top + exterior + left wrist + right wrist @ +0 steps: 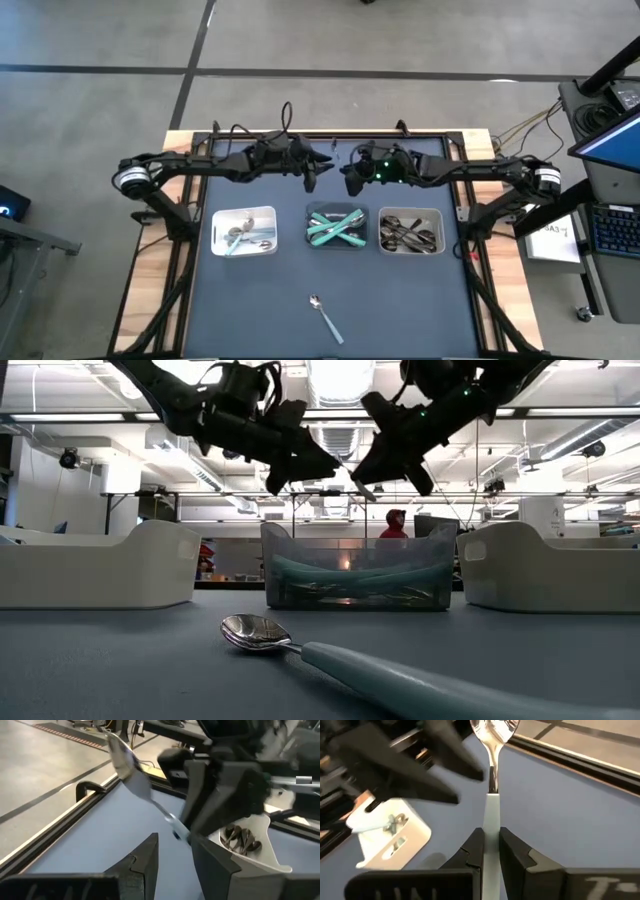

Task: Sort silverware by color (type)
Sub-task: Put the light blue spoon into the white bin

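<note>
Above the far middle of the table my two grippers face each other. My right gripper [352,183] is shut on a spoon [493,780] with a shiny bowl and a pale handle. The spoon's bowl [122,755] points up and toward the table's far edge, past my left gripper [310,180], which stands open just short of it, nothing between its fingers [145,865]. A teal-handled spoon [325,316] lies flat on the dark mat near the front edge. Silver pieces lie in the left tray [245,230], teal-handled ones in the middle tray [336,227], dark ones in the right tray [411,231]. My right gripper pinches the spoon's handle [492,822] between its two fingers, toward the bowl end. The fingers come from the table's right, slanting slightly down, and cross the handle. The spoon sticks out sideways from the fingers, bowl up, lifted clear of the table.
The three small trays stand in a row across the middle of the mat, below the two grippers. The mat's raised black frame [90,790] runs along the far edge. A person in red [396,525] shows far off in the room behind.
</note>
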Robot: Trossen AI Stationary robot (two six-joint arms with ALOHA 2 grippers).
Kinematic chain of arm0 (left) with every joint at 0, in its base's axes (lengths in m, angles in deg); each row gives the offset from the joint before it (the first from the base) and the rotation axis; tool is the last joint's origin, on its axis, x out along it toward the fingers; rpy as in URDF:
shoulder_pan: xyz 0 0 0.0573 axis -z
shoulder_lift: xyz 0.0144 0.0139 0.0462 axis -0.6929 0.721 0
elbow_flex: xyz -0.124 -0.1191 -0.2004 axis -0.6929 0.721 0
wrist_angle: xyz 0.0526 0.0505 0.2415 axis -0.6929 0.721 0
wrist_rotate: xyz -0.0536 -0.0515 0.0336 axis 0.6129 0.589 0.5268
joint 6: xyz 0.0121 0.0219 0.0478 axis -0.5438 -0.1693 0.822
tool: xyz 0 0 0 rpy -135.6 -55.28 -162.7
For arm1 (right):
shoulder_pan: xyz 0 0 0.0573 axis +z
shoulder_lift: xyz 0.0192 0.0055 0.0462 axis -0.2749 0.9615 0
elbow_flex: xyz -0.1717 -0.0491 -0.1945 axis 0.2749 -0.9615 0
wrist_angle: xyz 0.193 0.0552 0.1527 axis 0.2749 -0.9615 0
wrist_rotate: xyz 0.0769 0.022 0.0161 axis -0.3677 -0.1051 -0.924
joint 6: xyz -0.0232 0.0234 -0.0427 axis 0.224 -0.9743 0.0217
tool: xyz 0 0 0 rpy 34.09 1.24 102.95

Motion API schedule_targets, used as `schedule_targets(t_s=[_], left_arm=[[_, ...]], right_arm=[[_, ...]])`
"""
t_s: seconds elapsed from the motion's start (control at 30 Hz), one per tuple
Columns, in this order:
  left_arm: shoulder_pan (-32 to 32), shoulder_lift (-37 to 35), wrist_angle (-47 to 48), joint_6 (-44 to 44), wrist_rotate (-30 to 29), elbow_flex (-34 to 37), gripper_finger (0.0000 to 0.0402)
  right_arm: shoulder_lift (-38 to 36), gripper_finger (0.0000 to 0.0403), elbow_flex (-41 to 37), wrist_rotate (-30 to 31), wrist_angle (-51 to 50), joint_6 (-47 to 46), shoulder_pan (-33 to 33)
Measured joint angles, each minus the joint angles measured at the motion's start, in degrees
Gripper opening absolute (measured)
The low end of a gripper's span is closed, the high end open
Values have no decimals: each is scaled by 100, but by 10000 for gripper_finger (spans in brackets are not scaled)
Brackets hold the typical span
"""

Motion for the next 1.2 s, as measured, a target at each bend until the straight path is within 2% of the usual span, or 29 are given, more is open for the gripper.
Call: schedule_targets(t_s=[0.37, 0.7, 0.87, 1.03, 1.2], left_arm=[[4, 43, -585, -125, -2, 0, 100], [7, 41, -663, -158, 17, 0, 86], [7, 41, -710, -173, 15, 0, 64], [1, 38, -700, -307, 166, -9, 8], [-39, 38, -684, -449, 310, -7, 1]], right_arm=[[15, 26, 9, -18, 12, 328, 217], [20, 26, 9, -154, 140, 685, 314], [20, 25, 9, -116, 172, 710, 314], [20, 13, 7, -167, 156, 672, 314], [20, 11, 7, -200, 179, 458, 326]])
